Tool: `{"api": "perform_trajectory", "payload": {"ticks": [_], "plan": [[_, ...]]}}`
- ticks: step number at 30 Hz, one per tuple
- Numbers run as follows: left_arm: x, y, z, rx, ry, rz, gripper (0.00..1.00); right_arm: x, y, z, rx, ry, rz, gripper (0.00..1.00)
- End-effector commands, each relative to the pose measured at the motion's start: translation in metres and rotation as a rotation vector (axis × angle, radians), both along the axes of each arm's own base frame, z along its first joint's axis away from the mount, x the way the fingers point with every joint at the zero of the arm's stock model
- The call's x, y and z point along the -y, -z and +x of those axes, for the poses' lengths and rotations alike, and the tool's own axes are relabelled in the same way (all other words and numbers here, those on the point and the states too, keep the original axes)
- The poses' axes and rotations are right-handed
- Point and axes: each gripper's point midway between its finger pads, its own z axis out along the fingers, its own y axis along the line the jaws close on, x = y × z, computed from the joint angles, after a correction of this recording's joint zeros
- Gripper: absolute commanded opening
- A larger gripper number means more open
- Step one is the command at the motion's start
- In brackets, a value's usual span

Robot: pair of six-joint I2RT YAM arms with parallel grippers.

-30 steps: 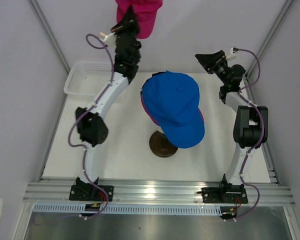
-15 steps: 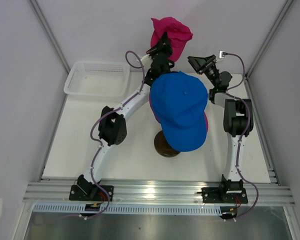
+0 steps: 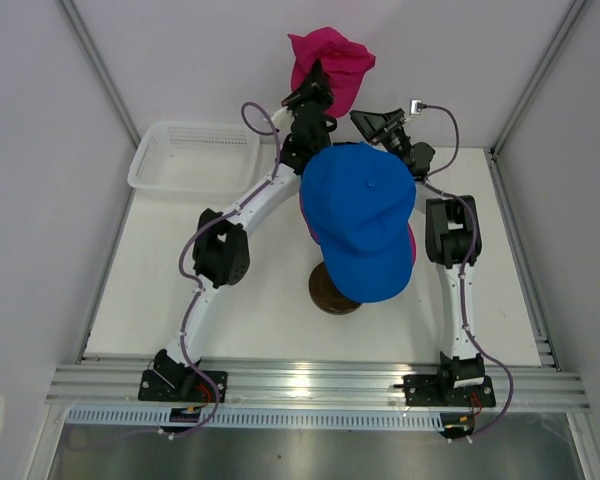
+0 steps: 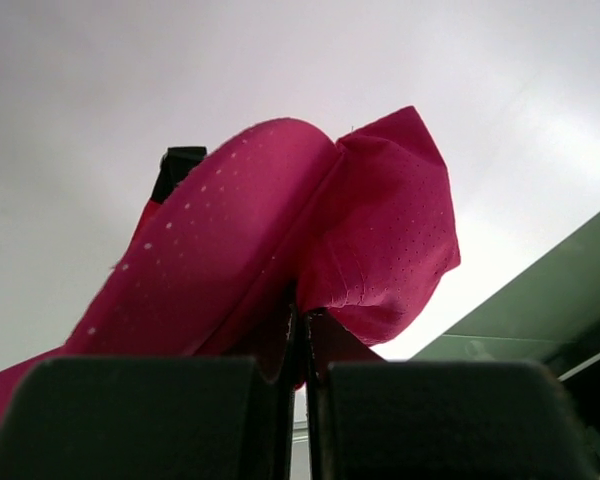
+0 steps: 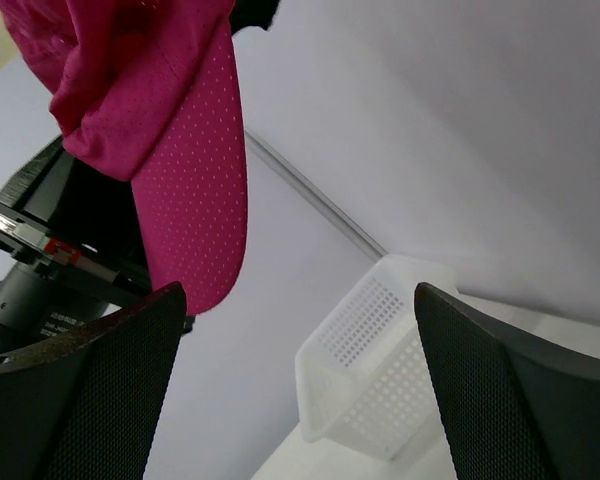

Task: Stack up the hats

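Note:
A royal blue hat (image 3: 360, 215) tops the stack on the mannequin head, and a magenta hat's edge (image 3: 412, 248) peeks out beneath it. Another magenta pink hat (image 3: 330, 60) hangs in the air behind the stack, with my left gripper (image 3: 315, 88) shut on its cloth. The left wrist view shows that hat (image 4: 280, 230) bunched above my closed left gripper (image 4: 305, 335). My right gripper (image 3: 372, 122) stands open just right of the held hat, behind the stack. In the right wrist view the hat's brim (image 5: 190, 190) hangs at the upper left, outside my right gripper (image 5: 300, 370).
A white mesh basket (image 3: 195, 155) sits at the back left of the table, and it also shows between my right fingers as the basket (image 5: 380, 380). The mannequin's dark round base (image 3: 328, 292) stands at mid-table. White walls enclose the back and sides.
My left arm has swung right, carrying the pink hat from the top centre-left to behind the blue-topped stack. My right arm has reached left toward it, staying open.

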Motion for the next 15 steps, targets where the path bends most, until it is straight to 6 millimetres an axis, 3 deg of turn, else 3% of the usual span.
{"api": "perform_trajectory", "payload": {"ticks": [1,2,4,8,11,14,15], "plan": [[-0.009,-0.012,-0.002,0.055,0.003,-0.074,0.01,0.002,-0.072,-0.035,0.351,-0.008,0.098,0.99],[-0.008,-0.010,-0.002,0.051,0.002,-0.074,0.01,-0.001,-0.064,-0.032,0.328,-0.035,0.115,0.98],[-0.010,-0.007,0.001,0.046,0.001,-0.082,0.01,-0.006,-0.079,-0.037,0.374,-0.064,0.128,0.98],[-0.010,-0.001,0.006,0.049,0.021,-0.109,0.01,-0.020,-0.084,-0.045,0.408,-0.082,0.107,0.98],[-0.008,0.002,0.007,0.032,0.042,-0.111,0.01,-0.030,-0.088,-0.051,0.425,-0.092,0.103,0.92],[-0.005,0.002,0.007,0.034,0.055,-0.123,0.01,-0.039,-0.088,-0.055,0.434,-0.115,0.099,0.74],[-0.004,0.002,0.007,0.036,0.061,-0.123,0.01,-0.041,-0.087,-0.056,0.434,-0.118,0.101,0.56]]}}
